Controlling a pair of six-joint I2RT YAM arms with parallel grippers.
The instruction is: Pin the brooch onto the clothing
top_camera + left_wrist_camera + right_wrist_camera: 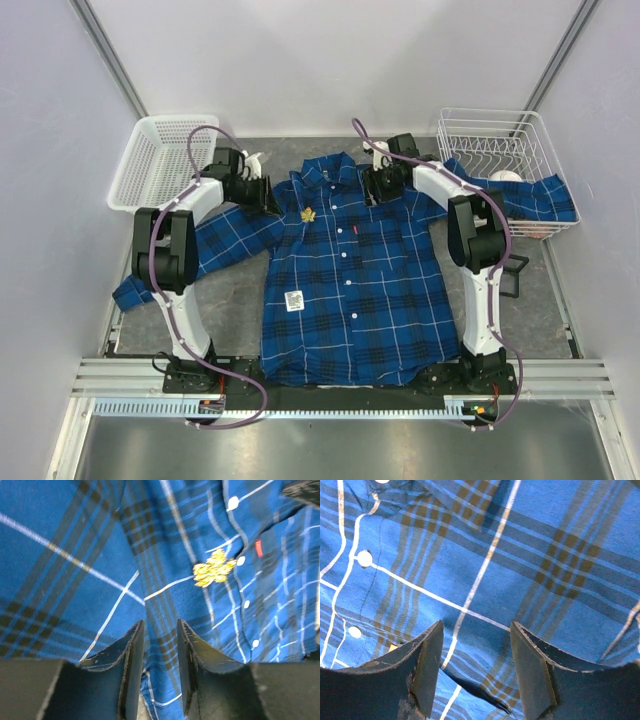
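Note:
The blue plaid shirt, the clothing (350,290), lies flat on the table, collar at the far side. The gold leaf-shaped brooch (308,214) sits on its chest left of the button row, and shows in the left wrist view (214,568). My left gripper (268,196) is at the shirt's left shoulder; in its wrist view the gripper (160,625) stands narrowly apart with a fold of plaid cloth (159,655) between the fingers. My right gripper (381,186) is at the right shoulder; in its wrist view the gripper (476,625) is open just above the cloth (520,555), over a crease.
A white plastic basket (150,150) stands at the far left. A wire basket (520,130) stands at the far right, with the shirt's right sleeve (530,200) draped into it. A white square tag (294,300) and a small red mark (355,231) are on the shirt front.

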